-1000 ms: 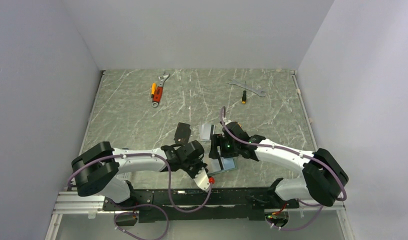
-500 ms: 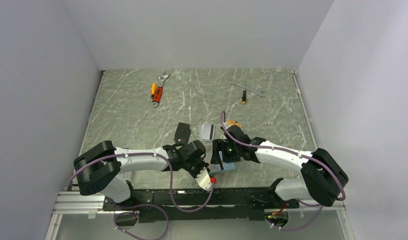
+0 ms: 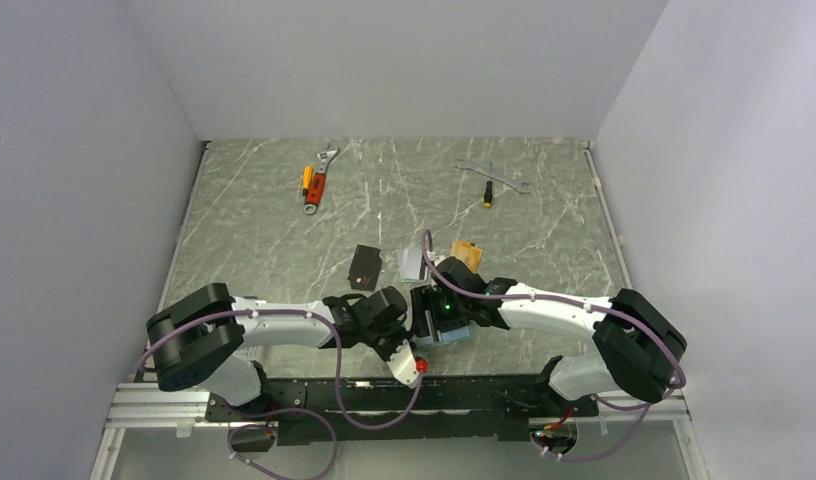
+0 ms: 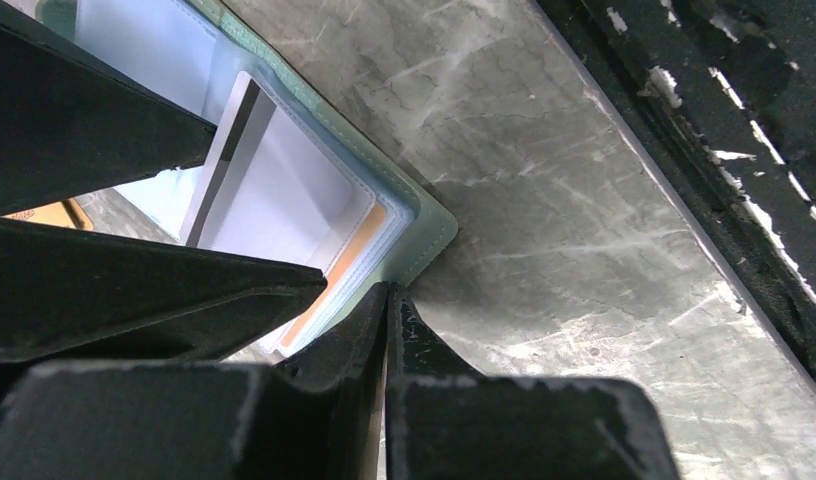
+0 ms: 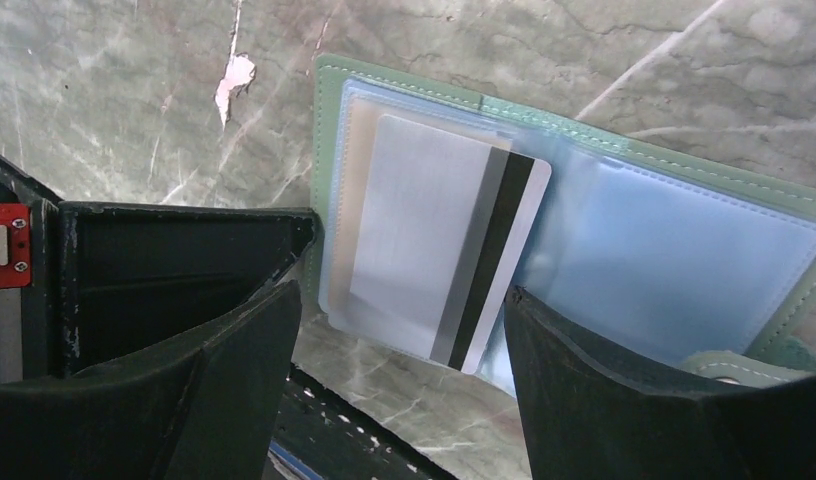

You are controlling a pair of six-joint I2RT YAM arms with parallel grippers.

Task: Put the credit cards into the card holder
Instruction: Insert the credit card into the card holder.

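Note:
The sage-green card holder (image 5: 684, 190) lies open near the table's front edge, also in the top view (image 3: 454, 333) and the left wrist view (image 4: 424, 215). A silver-grey card with a dark stripe (image 5: 434, 240) sits partly in its left clear sleeve; an orange card edge (image 4: 349, 260) shows beneath. My right gripper (image 5: 402, 292) is open, hovering over that card, one finger on each side. My left gripper (image 4: 387, 292) is shut, its tips against the holder's corner edge. On the table lie a black card (image 3: 364, 267), a silver card (image 3: 414, 262) and an orange card (image 3: 466, 250).
An orange-handled adjustable wrench (image 3: 317, 180), a grey wrench (image 3: 494, 175) and a small screwdriver (image 3: 488, 193) lie at the back. The black front rail (image 4: 734, 150) runs just beside the holder. Both arms crowd together over the holder.
My right gripper has moved nearer, down over the holder, uncovering the orange card behind it. My left gripper has stayed almost in place, at the holder's corner.

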